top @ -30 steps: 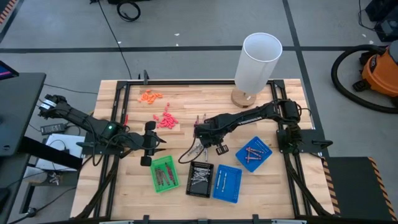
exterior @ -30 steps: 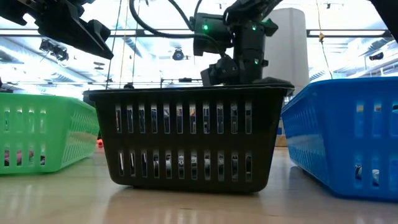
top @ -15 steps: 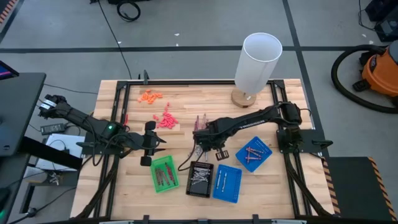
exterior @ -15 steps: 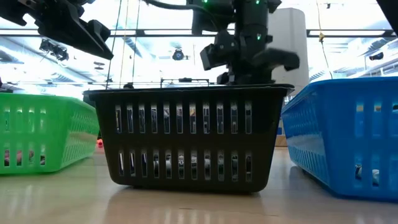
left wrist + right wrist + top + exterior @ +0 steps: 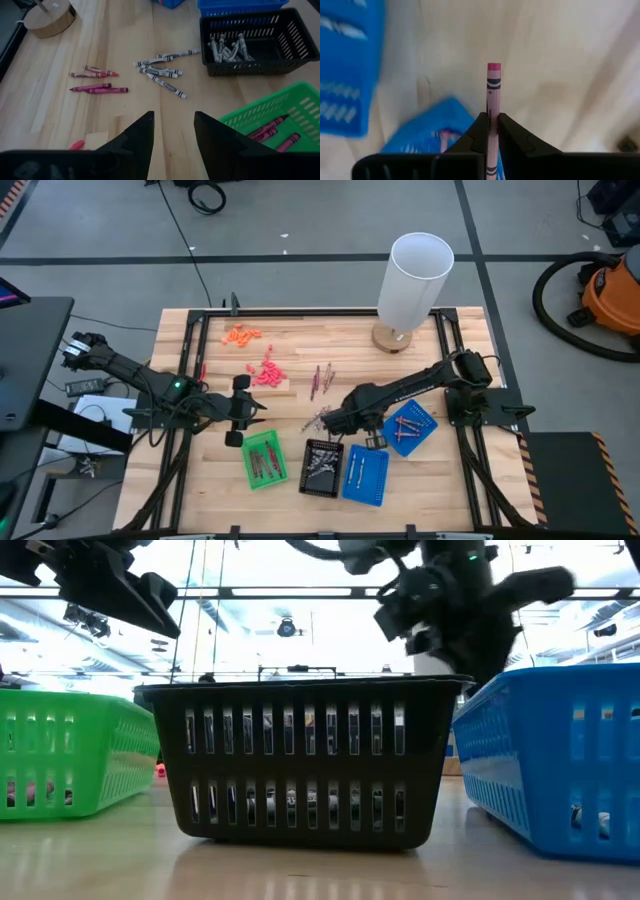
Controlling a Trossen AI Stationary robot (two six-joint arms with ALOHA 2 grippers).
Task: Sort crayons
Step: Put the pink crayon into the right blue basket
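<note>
Several maroon crayons (image 5: 318, 378) and several grey crayons (image 5: 318, 420) lie flat on the wooden table; both groups also show in the left wrist view (image 5: 97, 82) (image 5: 162, 70). More grey crayons lie in the black tray (image 5: 322, 467), and maroon ones in the green tray (image 5: 264, 458). My right gripper (image 5: 345, 422) hovers beside the grey crayons, between the black tray and the blue trays, shut on a pink-tipped crayon (image 5: 493, 90). My left gripper (image 5: 174, 125) is open and empty above the table's left part (image 5: 240, 408). My right gripper pinches the crayon between its two fingers, on the crayon's wrapped shaft (image 5: 492, 117). The crayon lies along the fingers and its pink end (image 5: 493, 66) sticks out past the fingertips. It is lifted clear of the table.
Two blue trays (image 5: 365, 474) (image 5: 408, 426) stand right of the black tray. Stubby orange bits (image 5: 241, 334) and coral-pink bits (image 5: 267, 372) lie at the far left. A white cylinder on a wooden disc (image 5: 412, 280) stands at the far edge.
My right gripper has moved from over the maroon crayons toward the table's near edge and right, toward the blue trays, carrying the crayon. The maroon crayons it was covering now show on the table.
</note>
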